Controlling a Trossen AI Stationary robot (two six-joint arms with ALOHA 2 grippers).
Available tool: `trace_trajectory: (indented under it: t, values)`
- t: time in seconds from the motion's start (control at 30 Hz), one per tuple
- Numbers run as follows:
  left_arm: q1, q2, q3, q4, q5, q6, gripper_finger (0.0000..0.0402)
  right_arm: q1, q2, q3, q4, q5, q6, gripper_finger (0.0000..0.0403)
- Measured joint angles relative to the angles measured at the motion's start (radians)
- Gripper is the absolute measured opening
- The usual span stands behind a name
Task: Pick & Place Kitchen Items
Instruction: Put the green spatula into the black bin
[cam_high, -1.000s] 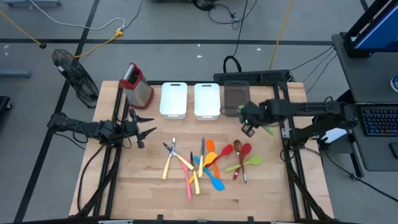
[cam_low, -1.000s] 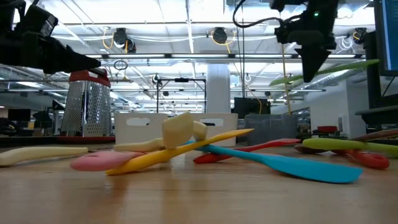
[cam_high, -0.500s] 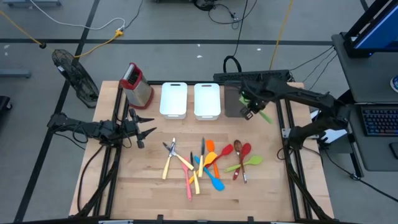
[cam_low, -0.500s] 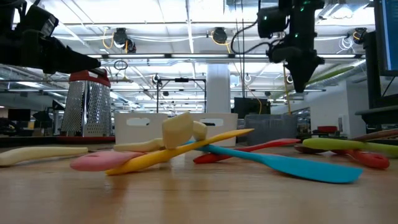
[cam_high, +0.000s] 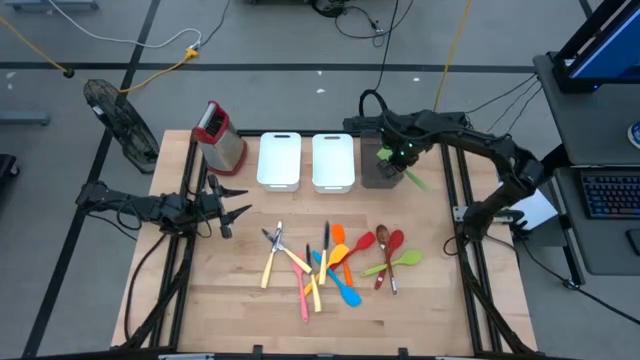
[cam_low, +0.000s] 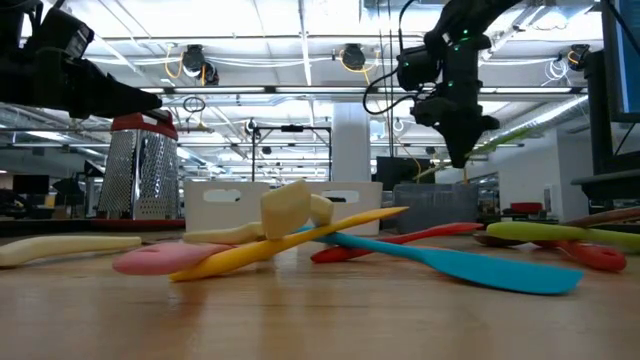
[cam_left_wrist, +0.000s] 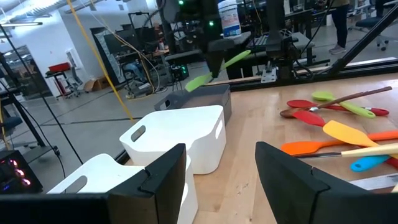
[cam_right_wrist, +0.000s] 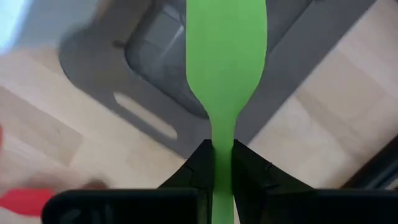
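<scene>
A green spatula (cam_right_wrist: 224, 56) hangs over the dark bin (cam_high: 372, 165) at the table's far right, with my right gripper (cam_high: 400, 158) shut on it. Its blade (cam_left_wrist: 198, 81) is the lower end, and its handle (cam_low: 530, 120) slants upward. Several coloured spoons and spatulas (cam_high: 345, 262) and yellow-handled utensils (cam_high: 290, 262) lie heaped on the table's middle. At the left side my left gripper (cam_high: 236, 203) stands open and level, with nothing between its fingers. My right gripper pinches the green spatula's narrow neck (cam_right_wrist: 222, 134), just behind the blade, between its two fingers. The fingers come from above, pointing down, and lie across the handle. The spatula is lifted clear and tilted, blade end low over the dark bin.
Two white bins (cam_high: 279, 160) (cam_high: 332, 160) stand left of the dark bin along the far edge. A red-topped metal grater (cam_high: 220, 135) stands at the far left corner. Bare wood lies along the near edge and between the pile and the bins.
My right gripper has carried the green spatula toward the table's far edge, from beside the pile's far right to above the dark bin, sinking a little and rolling. The spatula has swung about with it, staying clear of the table.
</scene>
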Motion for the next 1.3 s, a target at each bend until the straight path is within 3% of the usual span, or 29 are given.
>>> trace_trajectory:
  t: [0.23, 0.53, 0.8, 0.93, 1.3]
  values:
    - [0.000, 0.000, 0.000, 0.000, 0.000, 0.001, 0.0200, -0.035, 0.095, 0.103, 0.014, -0.005, 0.000, 0.0030]
    - [0.000, 0.000, 0.000, 0.000, 0.000, 0.001, 0.0200, -0.082, 0.209, 0.134, 0.019, -0.077, -0.005, 0.0026]
    - [0.000, 0.000, 0.000, 0.000, 0.000, 0.002, 0.0200, -0.114, 0.216, 0.134, 0.024, -0.084, 0.055, 0.0031]
    - [0.000, 0.000, 0.000, 0.000, 0.000, 0.028, 0.0200, -0.123, 0.215, 0.134, 0.036, -0.154, 0.084, 0.0030]
    - [0.000, 0.000, 0.000, 0.000, 0.000, 0.051, 0.0200, -0.124, 0.215, 0.133, 0.121, -0.162, 0.128, 0.0041]
